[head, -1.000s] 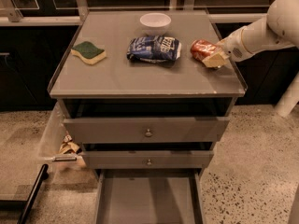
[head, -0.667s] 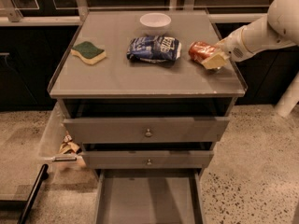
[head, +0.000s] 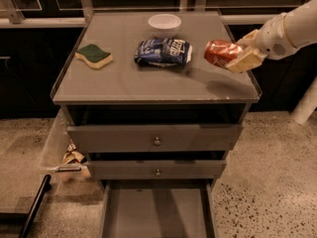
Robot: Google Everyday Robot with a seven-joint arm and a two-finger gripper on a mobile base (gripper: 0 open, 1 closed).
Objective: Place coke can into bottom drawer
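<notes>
Comparing with one second ago, the main change is that the coke can [head: 219, 52] has left the surface. Before, it was lying on the right part of the counter [head: 148, 86] with the tool [head: 239, 50] closing around it. Now it hangs above the counter, lying almost on its side, and a dark shadow falls on the grey top below it. The tool is clenched around the can, with one beige finger above the can's right end and one below it. The white arm reaches in from the right edge of the view.

The other things did not move. The blue snack bag [head: 163, 52] lies just left of the can, the green sponge [head: 94, 56] is at the far left, and the white bowl [head: 164, 24] stands at the back.

For the task this means, in my judgement, that the grasp succeeded and the carrying part begins. The bottom drawer [head: 154, 213] is already pulled out at the foot of the cabinet, and its grey floor shows nothing on it. The two upper drawers [head: 157, 141] are closed. The can is well apart from the drawer, high and to the right. The arm must now bring it forward past the counter edge, then down and towards the middle.
</notes>
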